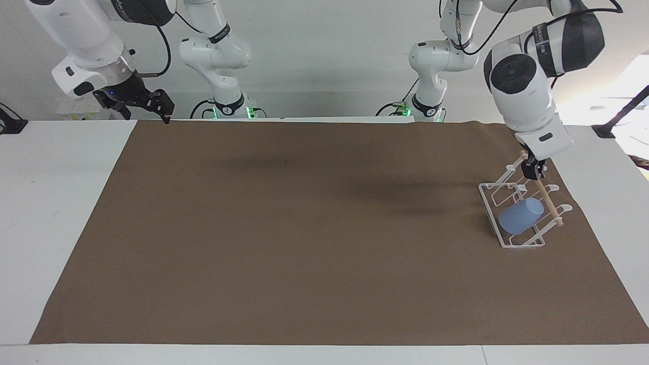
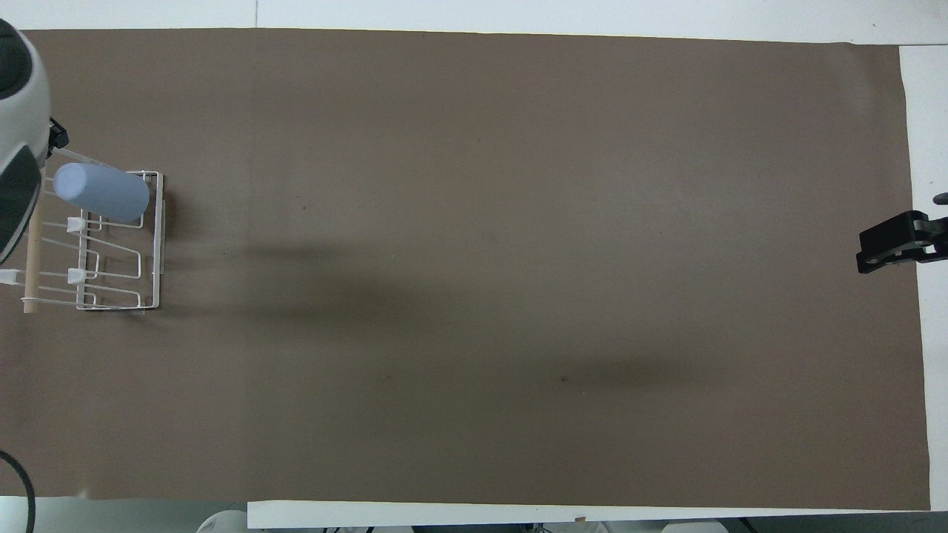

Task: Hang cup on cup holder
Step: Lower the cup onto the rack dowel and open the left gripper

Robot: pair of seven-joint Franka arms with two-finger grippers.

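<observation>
The light-blue cup (image 1: 520, 215) lies tilted on a prong of the white wire cup holder (image 1: 488, 200), at the rack's end farther from the robots, with its base up toward the wooden dowel (image 1: 549, 202). In the overhead view the cup (image 2: 101, 192) rests on the cup holder (image 2: 152, 244). My left gripper (image 1: 533, 172) is clear of the cup, raised over the rack's end farther from the robots. My right gripper (image 1: 152, 104) waits above the middle of the table's edge at the right arm's end and holds nothing.
A brown mat (image 1: 304, 228) covers most of the white table (image 1: 56, 203). The rack stands near the mat's edge at the left arm's end. The left arm's wrist (image 2: 18, 148) overhangs the rack's dowel side in the overhead view.
</observation>
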